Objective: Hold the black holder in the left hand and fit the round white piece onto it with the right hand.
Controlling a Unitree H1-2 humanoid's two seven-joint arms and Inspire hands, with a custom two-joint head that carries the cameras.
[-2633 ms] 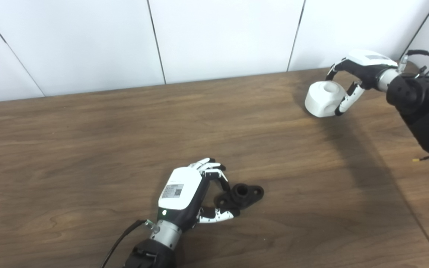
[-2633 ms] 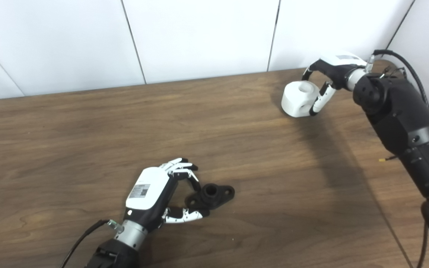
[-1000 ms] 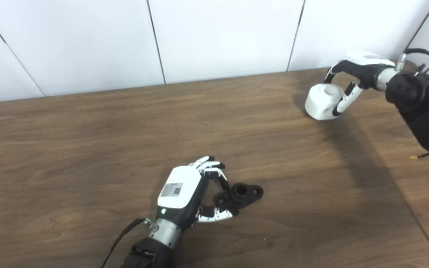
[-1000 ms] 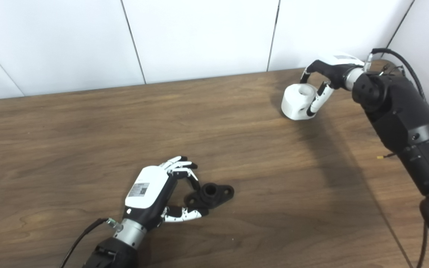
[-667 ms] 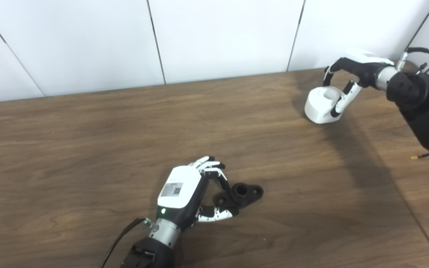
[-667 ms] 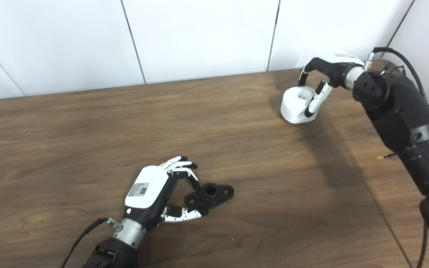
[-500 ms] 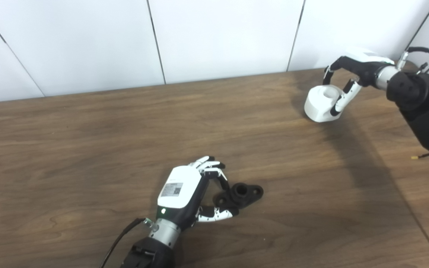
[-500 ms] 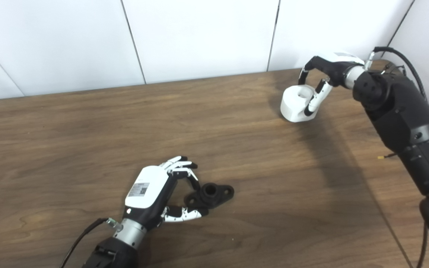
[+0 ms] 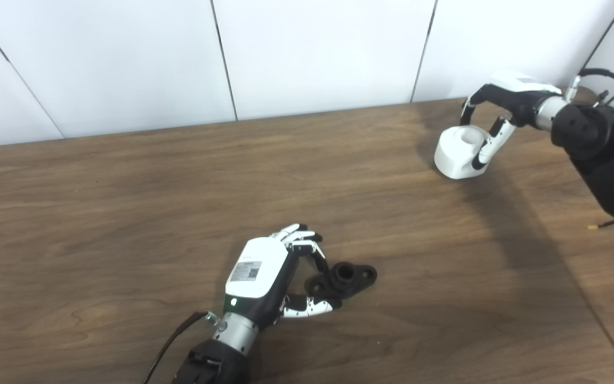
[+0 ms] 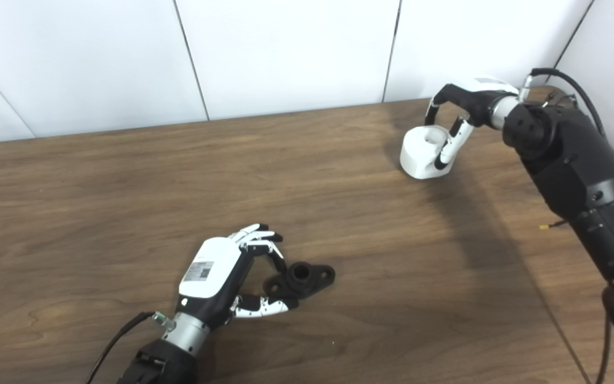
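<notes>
Pinching white piece [image 9: 459,153], right hand [image 9: 504,104] fingers [image 9: 491,146] curled.

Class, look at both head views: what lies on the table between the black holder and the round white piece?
Nothing: only bare wooden table between the black holder and the round white piece, plain in both eye views.

A dark, wood-grained bench [image 9: 126,213] fills most of the view. Behind its far edge stands a white panelled wall [image 9: 312,48], its panels split by thin dark seams, with a corner at the right.
</notes>
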